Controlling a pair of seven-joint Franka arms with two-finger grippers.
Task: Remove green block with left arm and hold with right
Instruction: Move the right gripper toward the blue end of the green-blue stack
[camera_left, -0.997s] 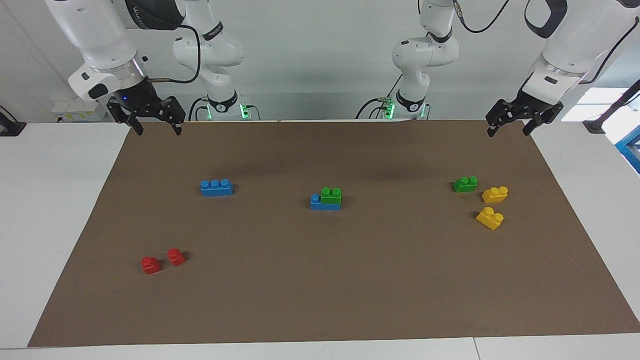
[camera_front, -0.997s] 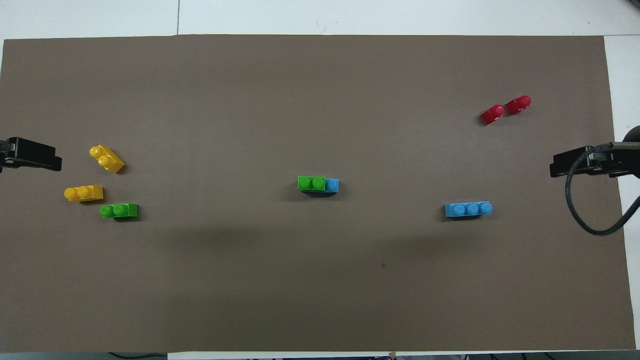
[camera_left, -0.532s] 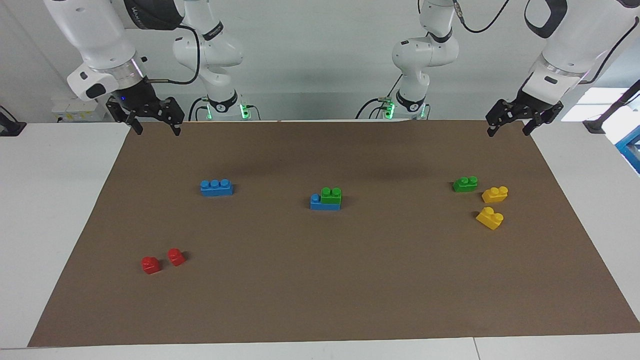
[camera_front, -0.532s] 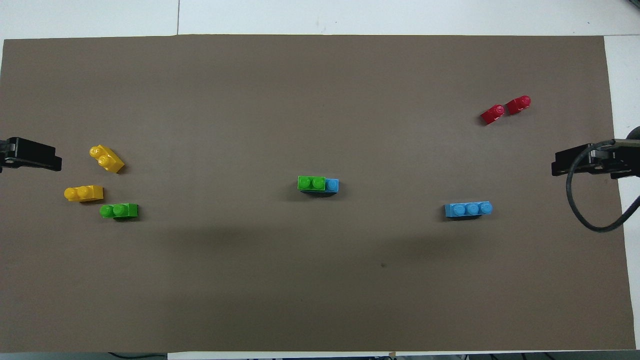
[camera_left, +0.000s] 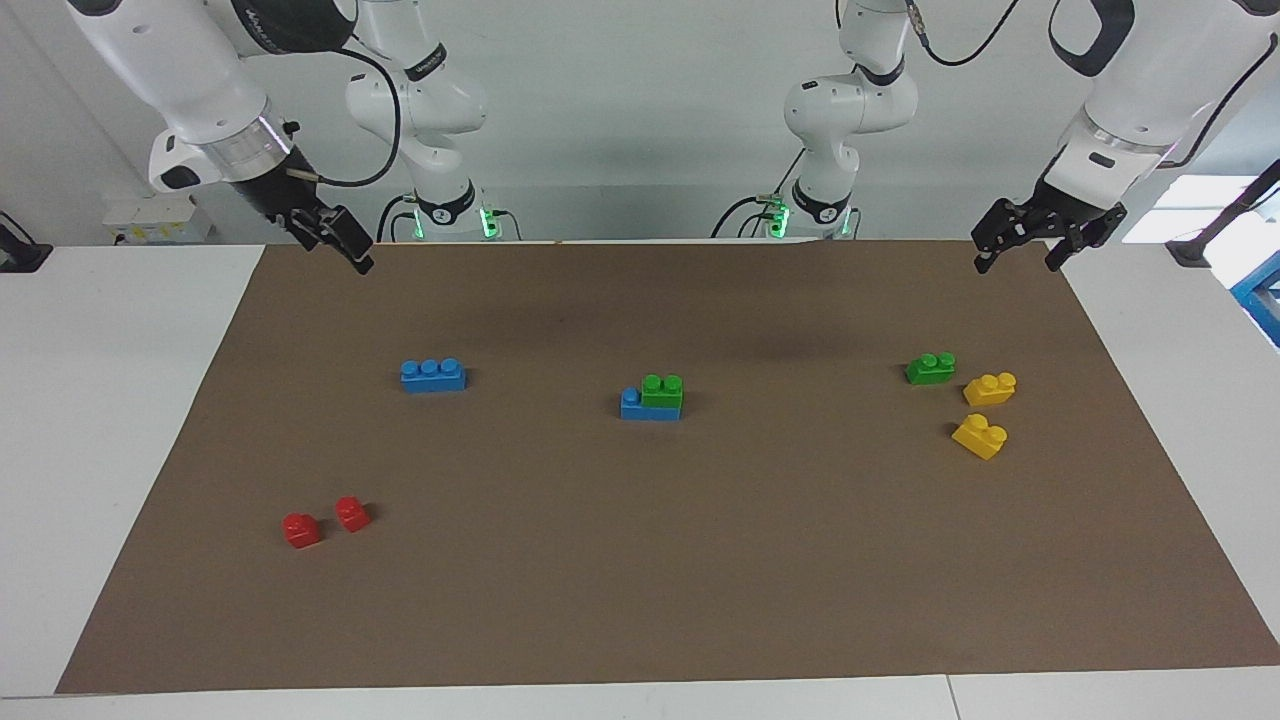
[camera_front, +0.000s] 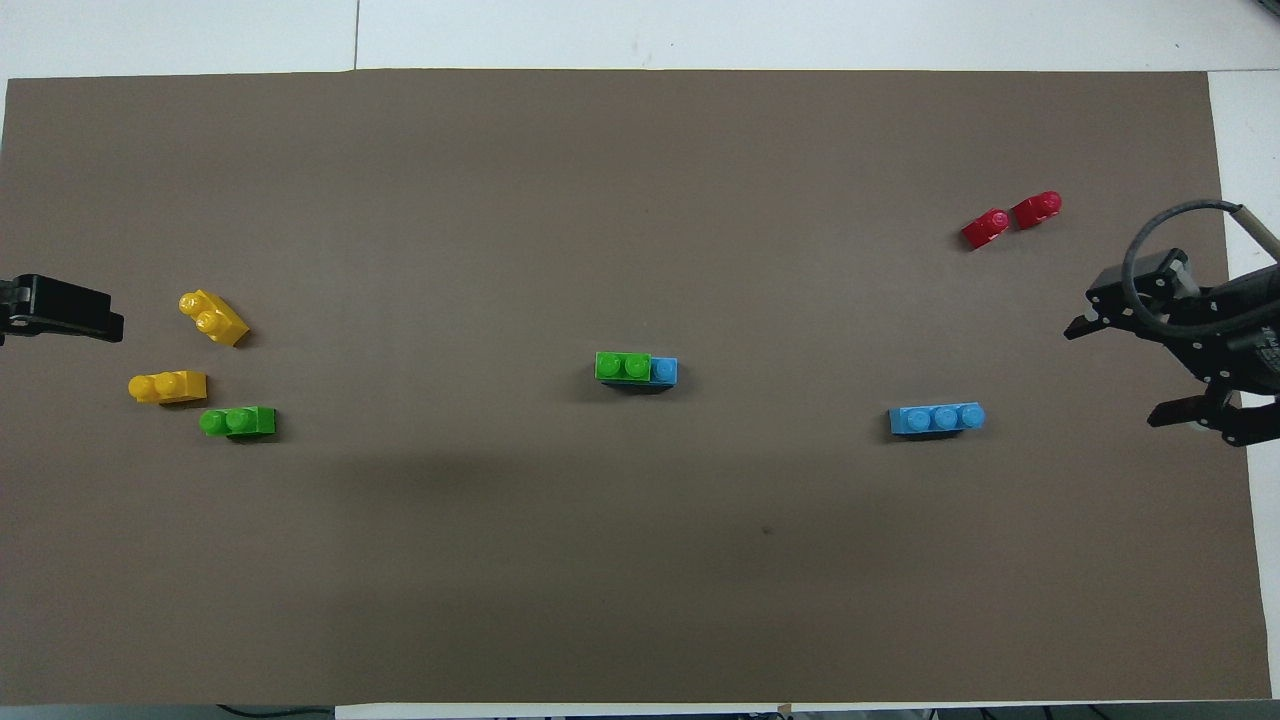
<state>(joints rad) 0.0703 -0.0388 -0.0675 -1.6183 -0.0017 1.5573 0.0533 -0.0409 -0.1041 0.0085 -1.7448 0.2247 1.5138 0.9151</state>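
The green block (camera_left: 662, 390) sits in the middle of the brown mat (camera_left: 640, 560), pressed onto a blue brick (camera_left: 648, 405) so that one blue stud pokes out at the end toward the right arm. That stacked pair is my landmark for everything else.

Toward the left arm's end from the stack lies a second green brick (camera_left: 930, 368), loose on the mat. Just beside it are two yellow bricks (camera_left: 989, 388), one of them farther from the robots (camera_left: 980, 436). Toward the right arm's end from the stack lies a lone blue three-stud brick (camera_left: 432, 375), roughly level with it. Well apart from the stack, farther from the robots and toward the right arm's end, are two small red bricks (camera_left: 301, 530) side by side (camera_left: 351, 514).

The left gripper (camera_left: 1020, 258) hangs over the mat's edge at its own end, well away from the stack, fingers spread and holding nothing. The right gripper (camera_front: 1115, 372) is up over the mat's edge at its end, turned sideways, its fingers also spread wide and bare.
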